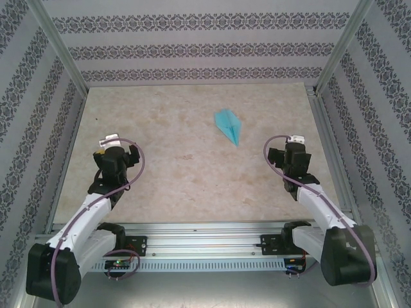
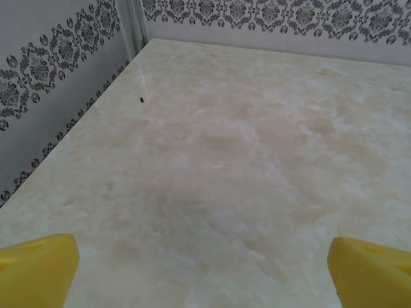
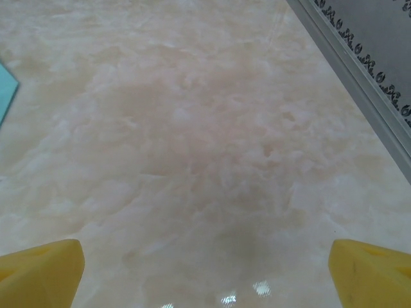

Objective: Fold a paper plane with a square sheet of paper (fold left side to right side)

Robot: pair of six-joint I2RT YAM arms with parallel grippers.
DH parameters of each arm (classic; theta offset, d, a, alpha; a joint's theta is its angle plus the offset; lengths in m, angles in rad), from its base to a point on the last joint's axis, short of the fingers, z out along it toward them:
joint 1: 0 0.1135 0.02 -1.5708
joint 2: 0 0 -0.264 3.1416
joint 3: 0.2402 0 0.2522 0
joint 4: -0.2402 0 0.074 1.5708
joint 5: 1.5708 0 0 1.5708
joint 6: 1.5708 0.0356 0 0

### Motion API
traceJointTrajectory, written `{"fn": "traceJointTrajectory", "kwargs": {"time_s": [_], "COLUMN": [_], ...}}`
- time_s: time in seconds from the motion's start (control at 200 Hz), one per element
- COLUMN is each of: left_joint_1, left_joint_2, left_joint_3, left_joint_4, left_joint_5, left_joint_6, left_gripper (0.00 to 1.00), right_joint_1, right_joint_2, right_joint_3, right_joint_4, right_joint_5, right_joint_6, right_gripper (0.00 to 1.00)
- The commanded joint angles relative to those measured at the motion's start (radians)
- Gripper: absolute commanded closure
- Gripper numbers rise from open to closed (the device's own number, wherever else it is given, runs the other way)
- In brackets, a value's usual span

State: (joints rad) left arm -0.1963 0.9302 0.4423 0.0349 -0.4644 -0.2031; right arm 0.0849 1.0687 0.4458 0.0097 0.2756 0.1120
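Plane (image 1: 228,126) flat on table (image 1: 180,173), right of centre and toward far wall (image 1: 192,45), pointed end to the near right. Creases can be made out from above. In right wrist view, plane cut off by left edge, a turquoise corner visible. Left gripper (image 1: 108,142) well apart from plane, fingers (image 2: 35,269) spread wide, cut off at bottom corners, nothing between. Right gripper (image 1: 295,142) nearer to plane, not touching, fingers (image 3: 38,273) spread wide too, holding nothing. Small dark speck (image 2: 141,100) on table near left wall (image 2: 58,83), too small to tell what.
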Motion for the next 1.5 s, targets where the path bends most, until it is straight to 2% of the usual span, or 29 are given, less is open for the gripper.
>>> {"fn": "traceJointTrajectory", "kwargs": {"time_s": [0.0,0.12,0.185,0.29,0.335,0.39,0.46,0.575,0.659,0.834,0.889,0.984,1.494], "left_joint_1": [0.016,0.024,0.035,0.059,0.065,0.066,0.075,0.093,0.106,0.107,0.108,0.117,0.124], "left_joint_2": [0.089,0.181,0.221,0.295,0.302,0.324,0.34,0.38,0.431,0.643,0.614,0.628,0.631], "left_joint_3": [-0.022,-0.051,-0.082,-0.126,-0.109,-0.118,-0.121,-0.125,-0.124,-0.1,-0.059,-0.029,-0.03], "left_joint_4": [0.197,0.335,0.432,0.573,0.55,0.609,0.643,0.717,0.785,0.963,0.838,0.792,0.801], "left_joint_5": [-0.016,0.062,0.113,0.169,0.211,0.243,0.278,0.345,0.384,0.415,0.415,0.393,0.398], "left_joint_6": [0.084,0.123,0.141,0.149,0.165,0.194,0.207,0.231,0.234,0.26,0.26,0.235,0.232], "left_gripper": [0.0,0.0,0.0,0.0,0.0,0.0,0.0,0.0,0.0,0.0,0.0,0.0,0.0], "right_joint_1": [-0.024,-0.048,-0.055,-0.056,-0.056,-0.057,-0.081,-0.093,-0.098,-0.099,-0.098,-0.097,-0.092], "right_joint_2": [0.077,0.215,0.251,0.317,0.35,0.403,0.404,0.48,0.455,0.466,0.466,0.464,0.466], "right_joint_3": [-0.018,-0.051,-0.015,-0.018,-0.015,-0.022,-0.029,-0.097,-0.074,-0.085,-0.088,-0.087,-0.082], "right_joint_4": [0.307,0.57,0.557,0.697,0.73,0.814,0.805,1.037,0.938,0.978,0.985,0.981,0.974], "right_joint_5": [-0.045,-0.068,-0.103,-0.143,-0.162,-0.163,-0.189,-0.196,-0.191,-0.164,-0.163,-0.167,-0.17], "right_joint_6": [-0.066,-0.1,-0.116,-0.132,-0.147,-0.145,-0.123,-0.106,-0.101,-0.095,-0.095,-0.096,-0.103], "right_gripper": [0.02,0.02,0.02,0.02,0.02,0.02,0.02,0.02,0.02,0.02,0.02,0.02,0.02]}}
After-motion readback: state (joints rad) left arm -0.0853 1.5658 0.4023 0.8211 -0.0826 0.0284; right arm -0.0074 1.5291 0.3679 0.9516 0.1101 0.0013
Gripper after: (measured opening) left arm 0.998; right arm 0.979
